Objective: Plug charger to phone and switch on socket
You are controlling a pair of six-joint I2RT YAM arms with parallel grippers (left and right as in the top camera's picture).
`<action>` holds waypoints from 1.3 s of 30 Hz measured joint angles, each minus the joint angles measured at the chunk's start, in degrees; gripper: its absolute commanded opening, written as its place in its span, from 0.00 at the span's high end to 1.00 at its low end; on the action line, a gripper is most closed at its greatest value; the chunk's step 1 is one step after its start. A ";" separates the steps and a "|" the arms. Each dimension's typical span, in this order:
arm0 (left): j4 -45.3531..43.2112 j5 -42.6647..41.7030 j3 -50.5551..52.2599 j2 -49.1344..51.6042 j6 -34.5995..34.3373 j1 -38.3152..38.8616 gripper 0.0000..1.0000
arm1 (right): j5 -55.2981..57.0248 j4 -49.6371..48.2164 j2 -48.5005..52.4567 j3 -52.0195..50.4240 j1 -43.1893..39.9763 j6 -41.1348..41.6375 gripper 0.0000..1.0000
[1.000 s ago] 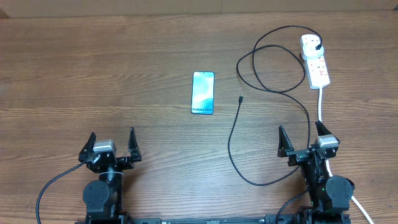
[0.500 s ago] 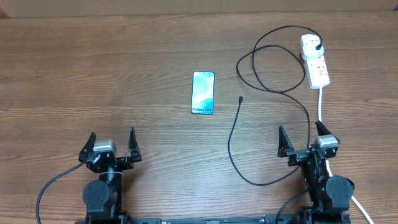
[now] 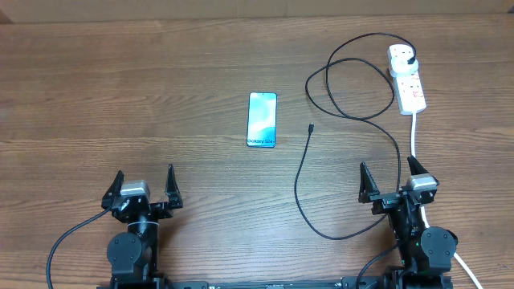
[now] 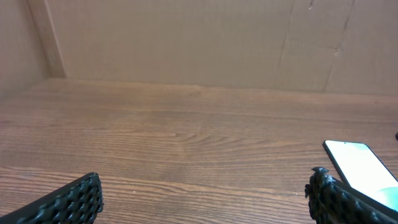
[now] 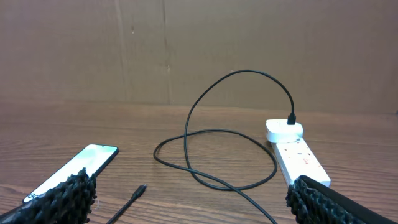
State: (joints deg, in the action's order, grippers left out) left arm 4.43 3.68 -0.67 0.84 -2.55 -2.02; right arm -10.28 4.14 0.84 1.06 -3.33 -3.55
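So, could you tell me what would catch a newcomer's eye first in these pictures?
The phone, bright cyan, lies flat mid-table. Right of it the black charger loops up to the white socket at the far right, its free tip apart from the phone. The left gripper and right gripper stand open at the near edge.

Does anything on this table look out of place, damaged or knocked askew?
Nothing stands out. The phone lies flat, screen up. The charger is plugged into the socket, its cable looping loosely, with the connector tip lying free beside the phone.
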 measured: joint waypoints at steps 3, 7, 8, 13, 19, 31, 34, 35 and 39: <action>0.00 0.02 0.00 0.00 0.00 0.00 0.00 | -0.02 0.00 0.00 0.00 0.00 -0.02 0.00; 0.00 0.00 0.00 0.00 0.00 0.00 0.00 | 0.00 0.00 0.00 0.00 0.00 -0.02 0.00; 0.00 0.00 0.00 0.00 0.00 0.00 0.00 | 0.00 0.00 0.00 0.00 0.00 0.00 0.00; 0.00 0.02 0.00 0.00 0.00 0.00 0.00 | 0.00 0.00 0.00 0.00 0.00 0.00 0.00; 0.00 0.00 0.00 0.00 0.00 0.00 0.01 | 0.00 0.00 0.00 0.00 0.00 0.00 0.00; -3.76 -1.36 0.17 0.02 -0.76 -0.02 0.00 | -0.02 -0.02 0.00 0.00 0.00 -0.02 0.00; -6.86 -6.71 0.17 0.02 -4.61 -0.02 0.00 | 0.00 0.00 0.00 0.00 0.00 -0.02 0.00; -7.78 -8.46 0.17 0.02 -5.92 -0.02 0.01 | 0.02 0.00 0.00 0.00 0.00 0.00 0.00; -14.40 -16.24 0.17 0.02 -13.11 -0.02 0.00 | 0.00 0.00 0.00 0.00 0.00 0.02 0.00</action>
State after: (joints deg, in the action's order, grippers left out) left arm -9.98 -12.56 -0.49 0.86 -15.66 -2.04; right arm -10.28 4.14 0.84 1.06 -3.33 -3.53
